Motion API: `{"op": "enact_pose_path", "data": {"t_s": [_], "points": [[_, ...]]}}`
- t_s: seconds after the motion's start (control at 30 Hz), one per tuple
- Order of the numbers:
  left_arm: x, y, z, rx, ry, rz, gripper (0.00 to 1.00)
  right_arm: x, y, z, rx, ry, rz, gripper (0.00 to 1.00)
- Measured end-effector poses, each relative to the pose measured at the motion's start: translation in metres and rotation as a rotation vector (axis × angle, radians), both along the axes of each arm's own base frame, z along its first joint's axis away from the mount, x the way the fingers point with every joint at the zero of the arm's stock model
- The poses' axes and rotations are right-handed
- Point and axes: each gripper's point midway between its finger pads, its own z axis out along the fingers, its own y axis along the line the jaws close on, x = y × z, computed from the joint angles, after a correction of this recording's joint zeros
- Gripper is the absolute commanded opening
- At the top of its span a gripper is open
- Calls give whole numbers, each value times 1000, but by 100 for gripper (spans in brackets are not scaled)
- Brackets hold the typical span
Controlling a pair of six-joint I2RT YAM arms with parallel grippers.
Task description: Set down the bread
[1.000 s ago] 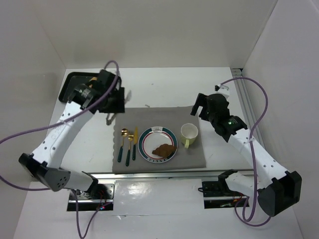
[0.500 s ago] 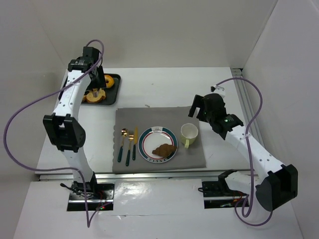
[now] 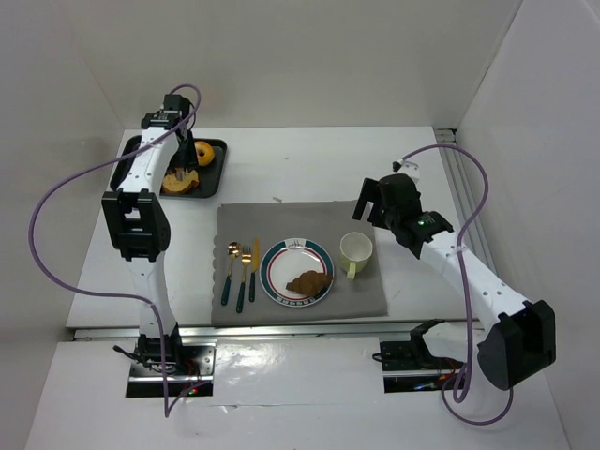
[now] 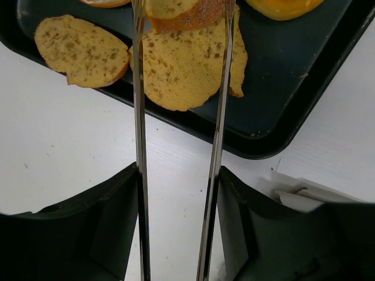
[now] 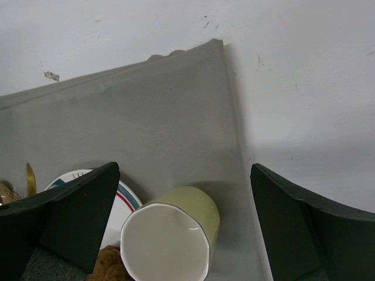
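My left gripper (image 4: 179,175) is shut on metal tongs (image 4: 139,117) and reaches over the black tray (image 3: 214,176) at the far left. In the left wrist view the tong arms stand on either side of a crusty bread piece (image 4: 184,12) at the top edge, above a large bread slice (image 4: 179,67). I cannot tell whether the tongs pinch it. Another slice (image 4: 79,51) lies to its left. A brown pastry (image 3: 307,281) lies on the striped plate (image 3: 281,255). My right gripper (image 5: 184,170) is open and empty above the green cup (image 5: 170,237).
A grey mat (image 3: 366,295) holds the plate, the cup (image 3: 355,251) and cutlery (image 3: 242,267) left of the plate. An orange round item (image 4: 284,4) sits in the tray's right part. White walls close in on the left, back and right.
My left arm has swung from the mat's back left corner out to the tray, carrying the tongs. The right arm has barely moved.
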Motion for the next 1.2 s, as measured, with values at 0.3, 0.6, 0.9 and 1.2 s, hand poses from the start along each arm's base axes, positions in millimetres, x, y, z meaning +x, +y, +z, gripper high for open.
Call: {"op": "enact_pose_path", "data": {"t_s": [0.3,0.6,0.9,1.2], "points": [[5,3,-15,-24,14,0,51,3,1,-5,-6,16,0,100],[6,4,-16,-30,17,-15,13,2,1,-5,-6,16,0,100],[-1,5,6,2,-15,-9,0,2,1,-5,-5,16,0,100],[-54,-10,94,48,-170,-28,0,2,2,-3,1,12,5,100]]}}
